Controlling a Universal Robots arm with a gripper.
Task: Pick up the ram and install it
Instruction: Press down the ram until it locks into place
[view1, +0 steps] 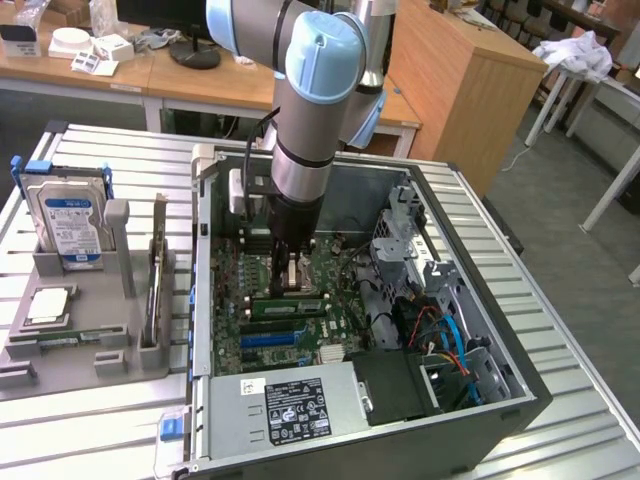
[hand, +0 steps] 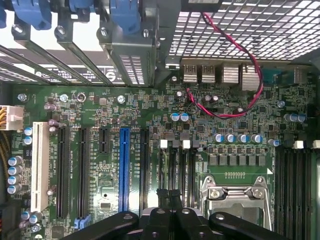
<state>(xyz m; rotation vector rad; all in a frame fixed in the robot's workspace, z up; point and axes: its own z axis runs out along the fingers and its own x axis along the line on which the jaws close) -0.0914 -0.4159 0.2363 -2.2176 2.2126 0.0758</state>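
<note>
In the exterior view, the arm (view1: 310, 110) reaches down into an open computer case (view1: 480, 400) lying on a ribbed metal surface (view1: 560, 330). The hand (view1: 290, 275) hangs low over the green motherboard (view1: 260, 300), its dark fingers drawn together with nothing visibly between them. Just on the near side of the hand, the ram (view1: 285, 307) lies as a long green stick across the board, seated in a memory slot, with blue slots (view1: 270, 338) nearer still. A grey power supply (view1: 285, 405) with a label fills the near part of the case. Coloured cables (view1: 450, 340) run through the drive cage at the exterior view's right. To the exterior view's left of the case, a grey holder tray (view1: 70, 345) stands on the surface. It carries a silver hard drive (view1: 68, 222) with a blue label standing upright at its far end. A small square silver processor chip (view1: 50, 305) lies flat nearer.

In the wrist view, the hand (hand: 170, 212) shows as black fingers pressed close together above the motherboard (hand: 100, 105). Long dark slots and one blue slot (hand: 124, 170) run beside them. A metal processor socket frame (hand: 237, 197) sits close to the fingers. A red and black wire (hand: 250, 85) loops over the board toward the perforated metal wall (hand: 240, 25) of the case.
</note>
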